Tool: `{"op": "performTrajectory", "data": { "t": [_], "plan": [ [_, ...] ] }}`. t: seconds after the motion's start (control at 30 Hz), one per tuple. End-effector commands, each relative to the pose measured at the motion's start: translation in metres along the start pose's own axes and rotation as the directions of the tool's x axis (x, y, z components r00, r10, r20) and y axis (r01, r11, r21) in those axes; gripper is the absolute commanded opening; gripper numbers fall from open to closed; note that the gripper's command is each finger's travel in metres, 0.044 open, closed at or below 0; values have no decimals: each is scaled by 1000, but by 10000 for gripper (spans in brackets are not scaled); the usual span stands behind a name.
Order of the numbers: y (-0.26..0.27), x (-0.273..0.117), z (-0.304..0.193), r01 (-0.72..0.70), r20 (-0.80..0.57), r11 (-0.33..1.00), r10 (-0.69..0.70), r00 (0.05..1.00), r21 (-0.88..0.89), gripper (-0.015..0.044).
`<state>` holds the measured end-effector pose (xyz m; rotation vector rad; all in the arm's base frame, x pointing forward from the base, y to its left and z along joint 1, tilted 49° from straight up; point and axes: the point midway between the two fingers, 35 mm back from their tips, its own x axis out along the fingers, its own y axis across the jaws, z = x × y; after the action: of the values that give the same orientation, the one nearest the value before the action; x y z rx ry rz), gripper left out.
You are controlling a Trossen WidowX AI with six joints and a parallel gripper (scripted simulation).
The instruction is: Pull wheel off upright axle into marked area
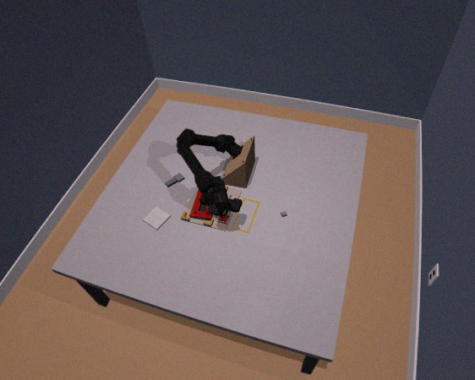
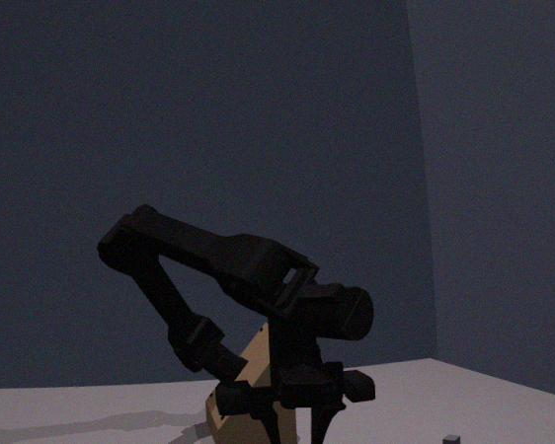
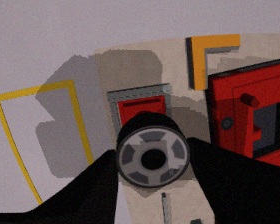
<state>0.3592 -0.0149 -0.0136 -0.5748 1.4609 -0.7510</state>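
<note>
While the end effector (image 3: 152,192) is clamped on the wheel (image 3: 152,157), it's hanging above the fixture, so next up looks like carrying it sideways over the yellow-marked area (image 3: 31,129) on the tabletop (image 1: 280,169).

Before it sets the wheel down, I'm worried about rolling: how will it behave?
The wheel looks round, so on edge it may roll; flat, probably stays. It looks rigid, undeformed in the end effector.
</note>
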Motion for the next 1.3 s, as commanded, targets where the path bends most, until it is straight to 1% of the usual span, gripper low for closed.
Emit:
{"op": "performTrajectory", "data": {
  "t": [0.0, 1.07, 1.27],
  "plan": [
    [1, -5, 1, -3, 9, 1000, 3, 1000, 4, 0],
    [1, -16, 1, -2, 12, 1000, 2, 1000, 1, 0],
    [0, -31, 0, -3, 12, 1000, 3, 1000, 1, 0]
  ]
}}
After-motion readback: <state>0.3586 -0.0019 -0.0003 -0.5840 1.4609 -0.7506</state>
